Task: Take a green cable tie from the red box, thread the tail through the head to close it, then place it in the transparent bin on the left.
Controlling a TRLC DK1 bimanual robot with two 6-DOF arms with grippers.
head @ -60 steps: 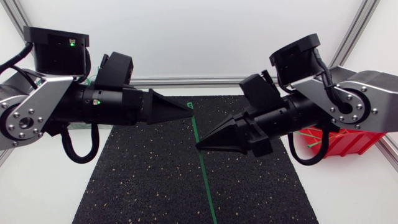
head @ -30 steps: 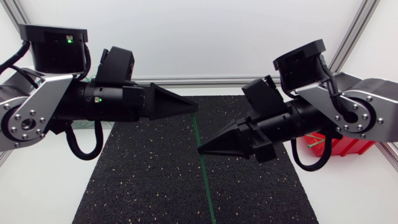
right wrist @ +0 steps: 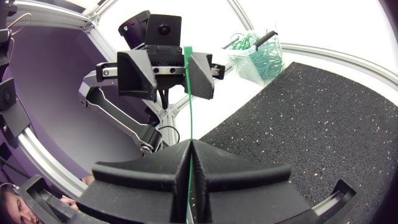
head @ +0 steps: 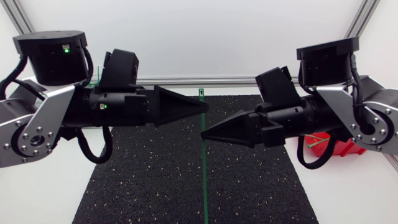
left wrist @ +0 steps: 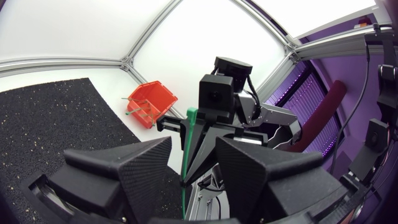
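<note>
The right gripper (right wrist: 189, 146) is pinched tight on the green cable tie (head: 204, 174), which crosses its fingertips above the black mat (head: 149, 180). The left gripper (left wrist: 193, 143) faces it, fingers spread wide, with the tie's head end in the gap between them. The red box (head: 333, 143) sits under the right arm, and the transparent bin (right wrist: 254, 57) holds other ties

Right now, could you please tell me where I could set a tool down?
Bare: the near mat either side of the green cable tie, and the white table left of it. Crowded: mid-mat, where left gripper and right gripper face each other.
</note>
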